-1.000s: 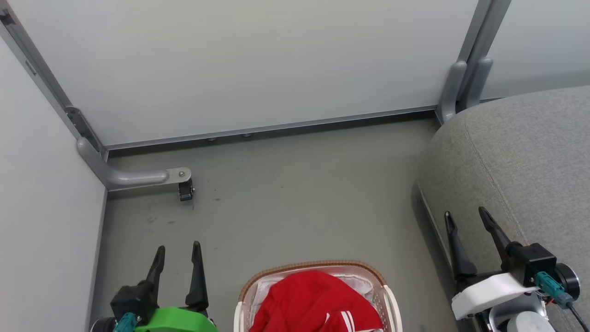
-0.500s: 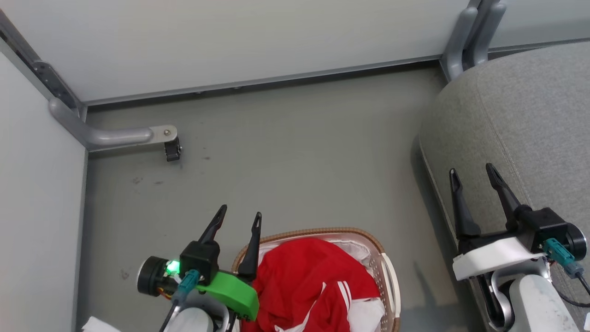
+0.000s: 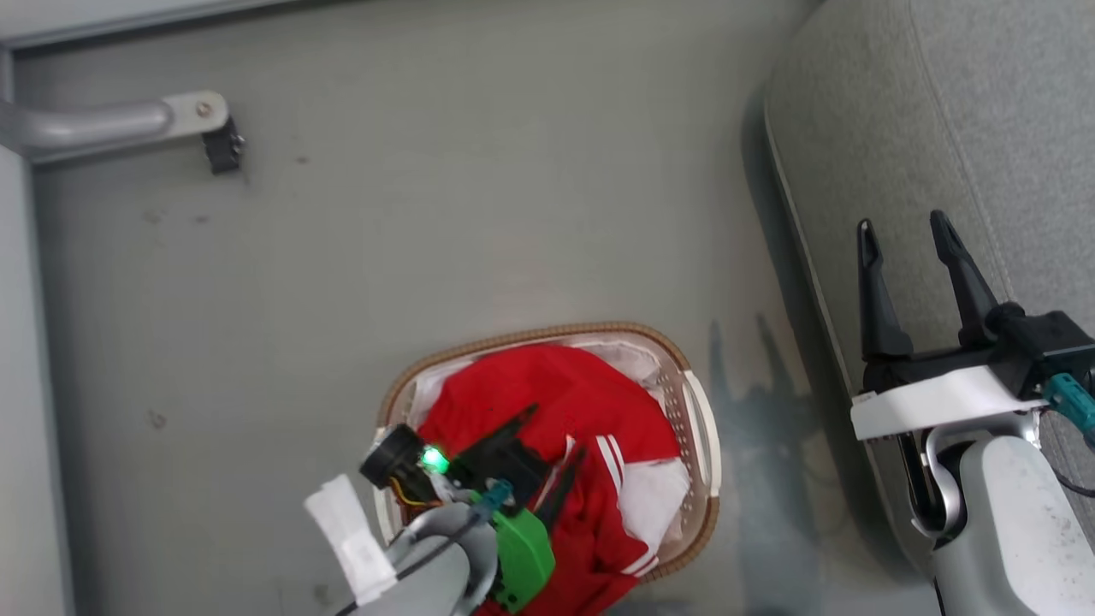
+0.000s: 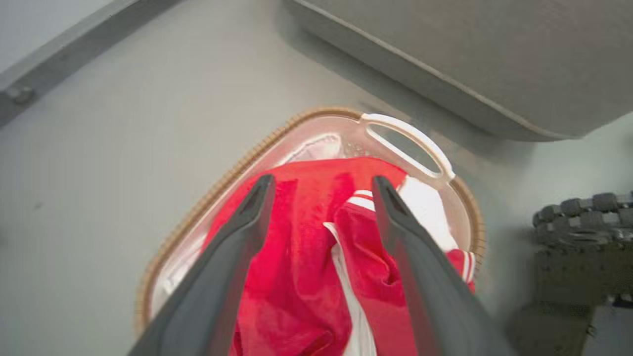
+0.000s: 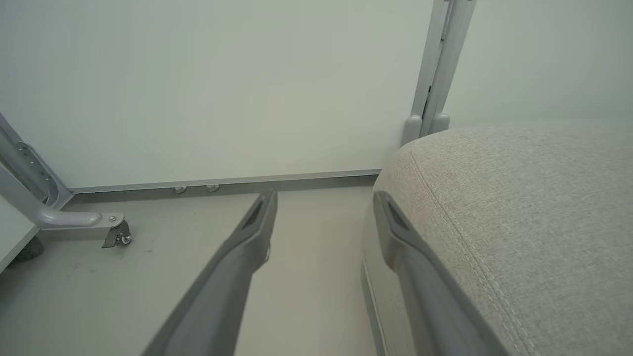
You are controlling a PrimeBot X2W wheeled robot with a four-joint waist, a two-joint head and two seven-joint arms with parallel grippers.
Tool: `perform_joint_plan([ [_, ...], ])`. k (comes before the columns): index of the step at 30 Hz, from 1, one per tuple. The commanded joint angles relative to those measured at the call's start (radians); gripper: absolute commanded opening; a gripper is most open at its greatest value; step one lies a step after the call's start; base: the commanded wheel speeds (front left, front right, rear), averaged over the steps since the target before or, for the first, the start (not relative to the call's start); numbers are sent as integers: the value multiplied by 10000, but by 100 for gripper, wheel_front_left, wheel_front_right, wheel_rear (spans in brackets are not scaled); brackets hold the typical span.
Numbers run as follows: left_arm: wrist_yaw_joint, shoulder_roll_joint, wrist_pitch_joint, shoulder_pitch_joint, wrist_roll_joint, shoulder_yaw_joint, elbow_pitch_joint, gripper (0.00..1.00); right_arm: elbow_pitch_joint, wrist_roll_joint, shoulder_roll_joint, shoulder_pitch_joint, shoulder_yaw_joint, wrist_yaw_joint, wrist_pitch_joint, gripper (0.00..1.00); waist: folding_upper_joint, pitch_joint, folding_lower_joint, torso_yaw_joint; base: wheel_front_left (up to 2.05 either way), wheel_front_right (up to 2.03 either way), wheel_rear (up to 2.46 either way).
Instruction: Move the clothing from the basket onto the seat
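L gripper (image 3: 556, 430) is held over the basket (image 3: 530, 329), jaws released wide, nothing grasped. Tips are pointed down at the clothing (image 3: 547, 376), which lies straight ahead of them & just below; whether it is touched can't be told. In the L wrist view a striped fold is framed between the two fingers (image 4: 232, 257), so a short drop & a squeeze is judged to be all that's needed. Heap is crumpled, w/o a clear long axis. Most clothing seen is kept inside the basket, on a white lining (image 3: 629, 349); basket is stood on the floor (image 3: 428, 214). Seat (image 3: 984, 103) lies to the robot's R of the basket, near but apart; no clothing is seen on it yet. R gripper (image 3: 902, 222) is held over the seat's edge, jaws likewise spread & empty. L arm is judged nearer for the pick.
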Motion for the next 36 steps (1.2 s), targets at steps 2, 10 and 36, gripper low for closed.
perform_joint_plan([
  [2,-35,70,95,-616,-504,-945,648,100,-93,161,-26,-330,83,-6,-44,100,-1,1606,-2,-1070,0,0,0],
  [10,-32,145,427,-1903,-1699,-2973,2316,100,-274,806,-23,-752,518,-8,-36,100,-1,2701,-2,-1966,0,0,0],
  [36,667,225,784,-3123,-2971,-3708,4695,100,-235,1883,-23,-879,1231,-8,-36,100,-1,3702,-2,-2843,0,0,0],
])
